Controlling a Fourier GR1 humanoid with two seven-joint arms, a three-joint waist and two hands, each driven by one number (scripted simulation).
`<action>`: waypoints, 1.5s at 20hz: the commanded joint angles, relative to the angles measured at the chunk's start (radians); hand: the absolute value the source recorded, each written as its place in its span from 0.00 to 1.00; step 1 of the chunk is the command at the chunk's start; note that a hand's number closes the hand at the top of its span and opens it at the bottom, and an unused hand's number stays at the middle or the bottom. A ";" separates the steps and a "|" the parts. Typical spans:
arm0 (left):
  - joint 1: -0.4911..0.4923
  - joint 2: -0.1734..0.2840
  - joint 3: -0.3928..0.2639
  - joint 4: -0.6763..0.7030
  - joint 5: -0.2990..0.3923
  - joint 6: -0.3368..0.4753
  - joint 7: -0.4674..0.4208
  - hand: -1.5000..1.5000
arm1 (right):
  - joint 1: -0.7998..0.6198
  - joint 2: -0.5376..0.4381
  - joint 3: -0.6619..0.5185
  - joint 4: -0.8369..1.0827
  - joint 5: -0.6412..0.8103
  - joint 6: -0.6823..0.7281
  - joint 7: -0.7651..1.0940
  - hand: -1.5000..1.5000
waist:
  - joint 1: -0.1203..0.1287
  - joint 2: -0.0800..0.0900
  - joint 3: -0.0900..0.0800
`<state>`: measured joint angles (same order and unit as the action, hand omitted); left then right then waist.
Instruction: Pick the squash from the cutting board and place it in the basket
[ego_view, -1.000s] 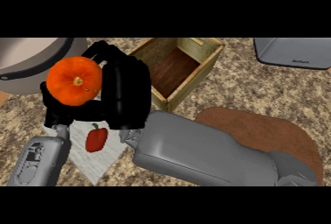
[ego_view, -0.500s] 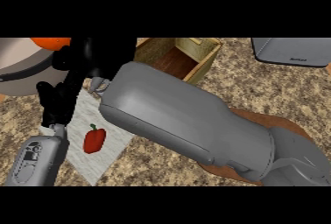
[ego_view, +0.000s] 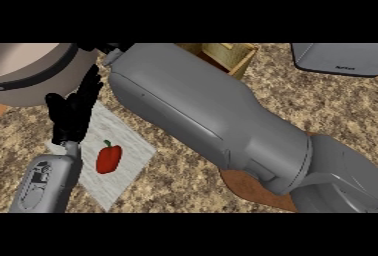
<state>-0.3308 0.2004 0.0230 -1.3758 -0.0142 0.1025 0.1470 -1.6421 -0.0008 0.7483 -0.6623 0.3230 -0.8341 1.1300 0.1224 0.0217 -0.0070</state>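
The right forearm (ego_view: 214, 120) has been swung further across the view, and the squash, seen moments ago, is now hidden. The right hand's state cannot be told. The wooden box (ego_view: 229, 54) peeks beyond. The left hand (ego_view: 74, 112) rests spread beside the red pepper (ego_view: 108, 157).

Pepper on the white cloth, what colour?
Red pepper with a small green stem, lying on the white cloth. Head view, the only one.
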 joint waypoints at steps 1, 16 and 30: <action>-0.003 0.026 0.025 0.015 0.019 -0.028 -0.018 0.50 | 0.003 0.001 0.030 0.065 -0.066 0.011 0.049 1.00 | 0.005 0.006 0.000; 0.037 0.040 0.049 -0.052 0.039 -0.035 0.034 0.50 | 0.057 0.001 -0.039 0.175 -0.240 -0.015 -0.183 1.00 | -0.040 -0.002 0.005; 0.072 0.038 0.063 -0.035 0.022 -0.021 -0.020 0.50 | -0.017 0.001 0.284 0.374 0.025 0.382 -0.337 1.00 | -0.059 -0.004 0.004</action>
<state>-0.2613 0.2361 0.0718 -1.4345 0.0058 0.0819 0.1492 -1.6307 0.0000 1.0016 -0.3142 0.3135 -0.5304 0.8152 0.0716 0.0177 -0.0044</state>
